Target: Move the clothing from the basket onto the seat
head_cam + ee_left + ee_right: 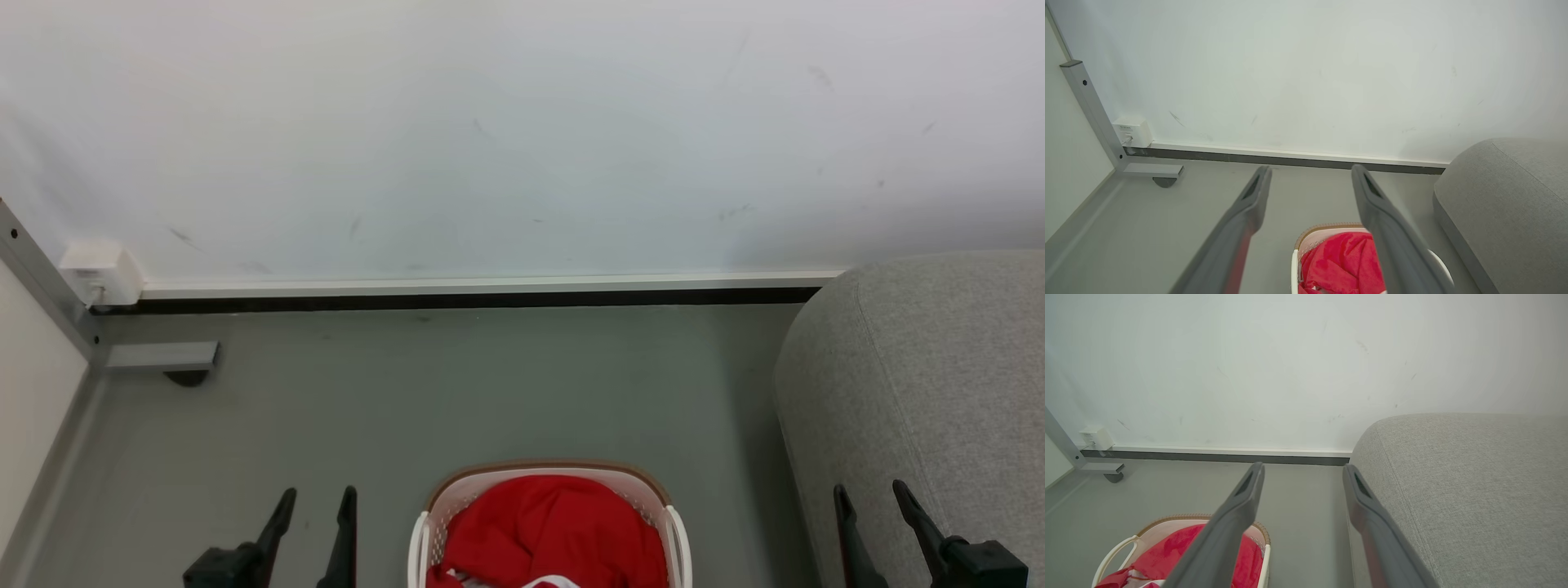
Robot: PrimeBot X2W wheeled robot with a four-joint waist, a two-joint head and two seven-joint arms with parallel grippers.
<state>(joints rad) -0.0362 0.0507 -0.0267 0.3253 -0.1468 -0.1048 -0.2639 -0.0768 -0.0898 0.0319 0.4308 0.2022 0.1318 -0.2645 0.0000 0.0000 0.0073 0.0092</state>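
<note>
Dark-fingered and empty, the left hand (320, 494) and right hand (868, 487) hover with fingers parted. Nothing is moved yet: the red jersey (555, 523) lies in the white perforated plastic basket (547, 468), beside the light grey fabric seat (922, 384).

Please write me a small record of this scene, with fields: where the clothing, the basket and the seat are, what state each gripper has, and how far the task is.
basket: white with a brown rim, standing on the grey floor
clothing: red, bunched inside the basket
seat: light grey, to the right of the basket, apart from it
left gripper: open, holding nothing, left of the basket
right gripper: open, holding nothing, in front of the seat
task: not begun; clothing not yet on the seat
</note>
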